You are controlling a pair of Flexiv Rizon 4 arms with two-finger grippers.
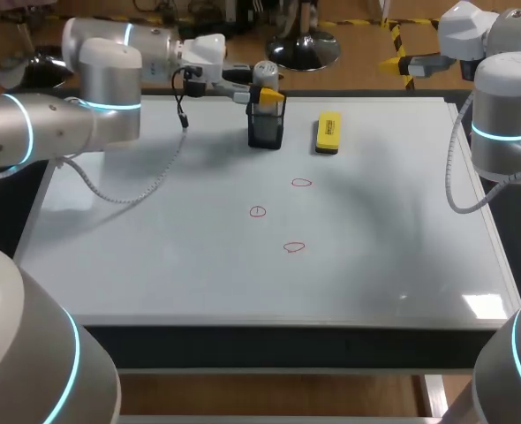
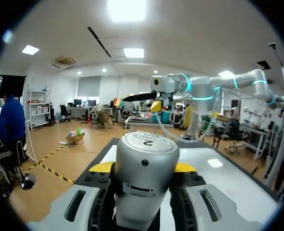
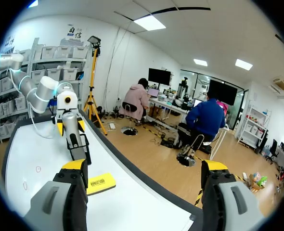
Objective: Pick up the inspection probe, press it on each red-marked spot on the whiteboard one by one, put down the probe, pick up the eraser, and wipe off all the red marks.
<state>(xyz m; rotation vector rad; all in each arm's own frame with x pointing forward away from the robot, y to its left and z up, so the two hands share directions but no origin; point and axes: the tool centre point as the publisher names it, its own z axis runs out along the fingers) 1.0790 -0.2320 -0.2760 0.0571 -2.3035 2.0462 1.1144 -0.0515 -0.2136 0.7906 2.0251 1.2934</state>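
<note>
the probe point(image 1: 265, 72), a silver cylinder, stands upright in a black holder point(image 1: 266, 126) near the far edge of the whiteboard point(image 1: 154, 256) that covers the worktop. only the probe is visible in the holder, and its upper part sticks out above the rim. the left arm comes in from the left side along the far edge, and the left end effector point(image 1: 262, 86) is at the probe's top. in the left wrist view its two yellow tips press against the cylinder from opposite sides, so it is clenched on the probe while the probe's lower part sits in the holder.

the yellow eraser point(image 1: 328, 132) lies flat on the board just beside the holder, on the right arm's side, apart from it. three red marks sit near the middle of the board, nearer the robot than the holder: one point(image 1: 302, 183) closest to the eraser, one point(image 1: 258, 211) a small circle below the holder, and one point(image 1: 294, 247) nearest the front edge.

the right end effector point(image 3: 144, 168) is off beyond the far right corner of the worktop, well apart from everything on it, its fingers spread wide and grasping nothing.
</note>
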